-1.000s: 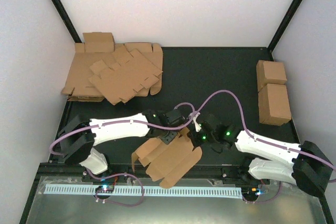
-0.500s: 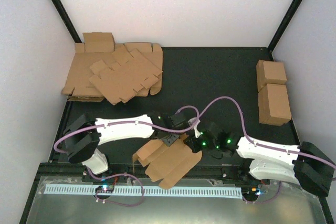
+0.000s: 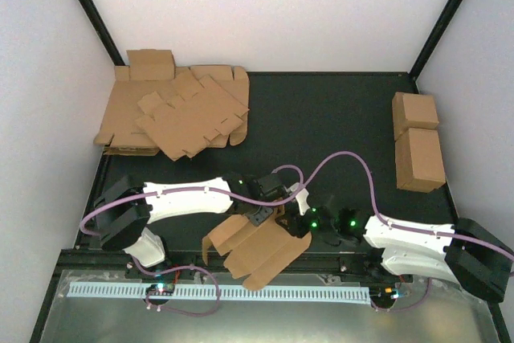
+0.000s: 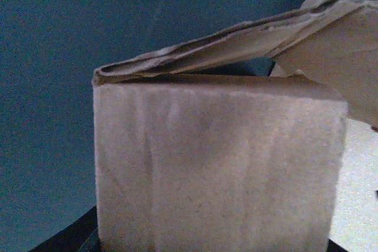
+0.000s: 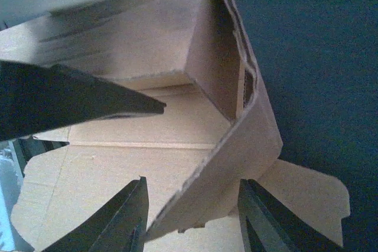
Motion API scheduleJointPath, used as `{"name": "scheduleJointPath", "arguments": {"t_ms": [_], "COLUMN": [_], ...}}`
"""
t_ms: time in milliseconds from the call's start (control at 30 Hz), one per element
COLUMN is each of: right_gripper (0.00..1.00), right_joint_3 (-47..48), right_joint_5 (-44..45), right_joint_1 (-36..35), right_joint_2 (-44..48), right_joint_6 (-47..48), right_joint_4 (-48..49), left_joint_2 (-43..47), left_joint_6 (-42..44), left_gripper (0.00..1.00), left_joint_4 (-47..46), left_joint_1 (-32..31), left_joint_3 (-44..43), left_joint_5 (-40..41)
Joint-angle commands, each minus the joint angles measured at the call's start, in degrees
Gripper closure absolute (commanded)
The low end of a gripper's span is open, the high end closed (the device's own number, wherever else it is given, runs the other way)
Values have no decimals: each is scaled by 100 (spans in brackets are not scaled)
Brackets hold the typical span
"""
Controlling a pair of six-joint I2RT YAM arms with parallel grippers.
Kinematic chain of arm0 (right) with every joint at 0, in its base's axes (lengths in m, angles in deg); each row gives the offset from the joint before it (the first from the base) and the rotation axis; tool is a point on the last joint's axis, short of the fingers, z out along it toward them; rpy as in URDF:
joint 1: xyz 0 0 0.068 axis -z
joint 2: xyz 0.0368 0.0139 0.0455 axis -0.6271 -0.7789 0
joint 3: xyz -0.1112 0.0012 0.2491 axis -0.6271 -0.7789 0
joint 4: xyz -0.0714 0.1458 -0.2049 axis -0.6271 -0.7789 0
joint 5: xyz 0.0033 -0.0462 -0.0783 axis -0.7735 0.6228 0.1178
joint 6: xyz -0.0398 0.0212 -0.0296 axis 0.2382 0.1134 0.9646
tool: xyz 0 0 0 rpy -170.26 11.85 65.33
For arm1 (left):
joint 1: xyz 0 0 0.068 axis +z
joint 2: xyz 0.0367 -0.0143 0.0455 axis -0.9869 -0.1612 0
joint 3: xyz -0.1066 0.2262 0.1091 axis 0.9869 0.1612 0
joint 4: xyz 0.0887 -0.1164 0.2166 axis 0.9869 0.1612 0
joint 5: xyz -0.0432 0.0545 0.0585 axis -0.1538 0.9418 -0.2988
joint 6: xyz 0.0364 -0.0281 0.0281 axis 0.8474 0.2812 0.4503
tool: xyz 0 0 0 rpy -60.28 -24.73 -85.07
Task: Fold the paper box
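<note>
The right tool [image 5: 192,184] stands part open astride a flap of the paper box [image 3: 261,253], which lies half-folded at the bench's [image 3: 337,118] near edge; the left tool [image 3: 259,216] is at its far edge, grip impossible to tell.

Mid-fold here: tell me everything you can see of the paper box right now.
The paper box is one plain brown corrugated cardboard cut-out, half folded: some walls stand up, forming an inside corner, while flaps and tabs lie spread. It sits skewed at the near edge of the black table. The left end effector is at its far edge; the right end effector straddles one raised wall, jaws open.
</note>
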Motion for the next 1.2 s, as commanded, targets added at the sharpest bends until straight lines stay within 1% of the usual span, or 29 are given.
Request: {"name": "scheduleJointPath", "arguments": {"t_ms": [0,67,200,367,500,600,800,933,1067,1167], "right_gripper": [54,53,54,55,68,69,68,67,56,49], "right_joint_3": [-153,-177,-258,-333,-514,-586,-588,-669,-837,-994], "right_joint_5": [134,64,-346,-331,-307,-450,-478,-677,-779,-512], "right_joint_1": [-36,-34,-36,-36,-36,-36,-36,-36,-36,-36], "right_joint_2": [129,115,124,115,165,134,32,54,457,1120], "right_joint_6": [292,392,632,717,796,953,1268,1475,1503,1428], "right_joint_4": [796,891,1247,1410,1757,1979,2128,2402,2435,2060], "left_joint_2": [90,90,72,72,-5,-69,-30,-66,-101,-72], "left_joint_6": [429,454,470,496,497,495,511,513,486,485], "left_gripper": [53,53,53,53,53,53,53,53,53,53], "left_joint_4": [-201,-191,-173,-191,-162,-145,-143,-130,-94,-47], "left_joint_1": [-71,-73,-70,-73,-68,-67,-67,-73,-68,-69], "left_joint_3": [11,9,-32,-43,-81,-138,-173,-192,-201,-203], "left_joint_5": [-483,-512,-525,-547,-555,-560,-577,-625,-562,-503]}}
